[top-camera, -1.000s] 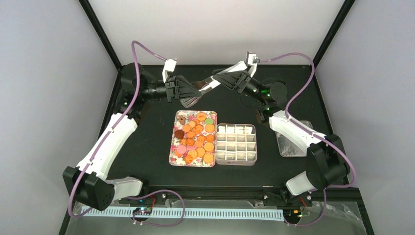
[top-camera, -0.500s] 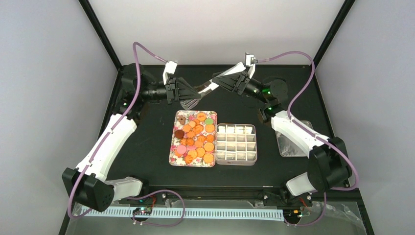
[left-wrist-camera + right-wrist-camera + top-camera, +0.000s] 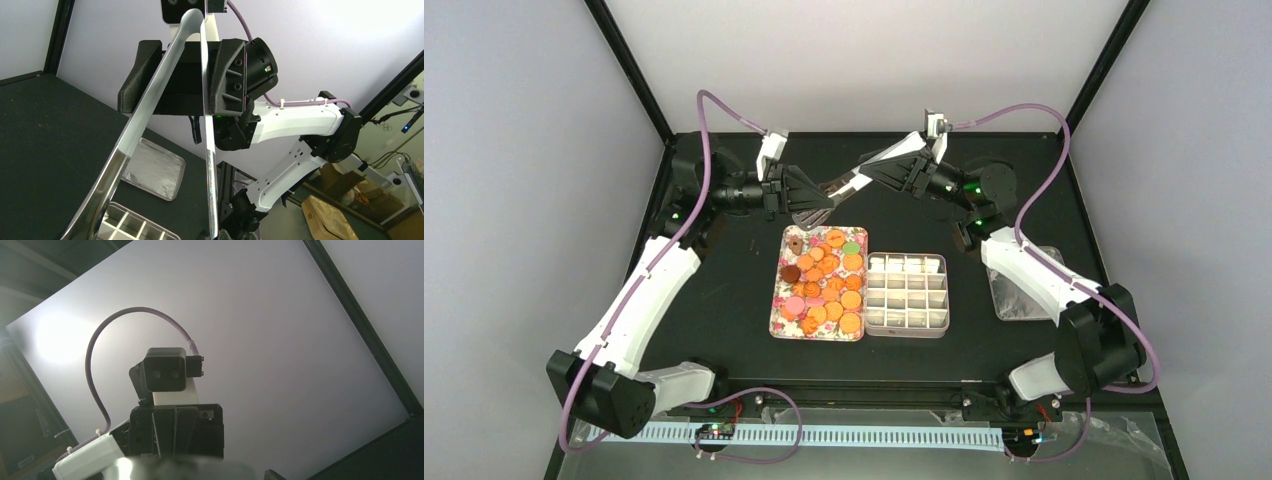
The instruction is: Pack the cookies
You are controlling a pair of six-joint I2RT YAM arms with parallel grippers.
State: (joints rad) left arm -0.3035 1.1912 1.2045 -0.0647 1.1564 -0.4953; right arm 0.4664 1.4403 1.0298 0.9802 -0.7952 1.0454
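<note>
Since a second ago the left arm's wrist has rolled, so its tool looks slimmer from above, and the right tool's jaws have drawn closer together. The scoop ends of the tongs hang about where they were.

Over the far middle of the bench, the left tool is pressed together on the metal tongs, holding them in the air near their broad scoop ends. The joined end of the tongs slants up to the right. There the right tool faces the left one, its jaws spread to either side of that joined end. In the left wrist view both fingers stand outside the two arms of the tongs; whether they press the metal, I cannot tell.

The cookies lie heaped in the flowered tray at the bench's middle, mostly orange with a few brown, pink and green. A white divided box sits against the tray's right side. Near the right edge lies a shiny flat tray.
</note>
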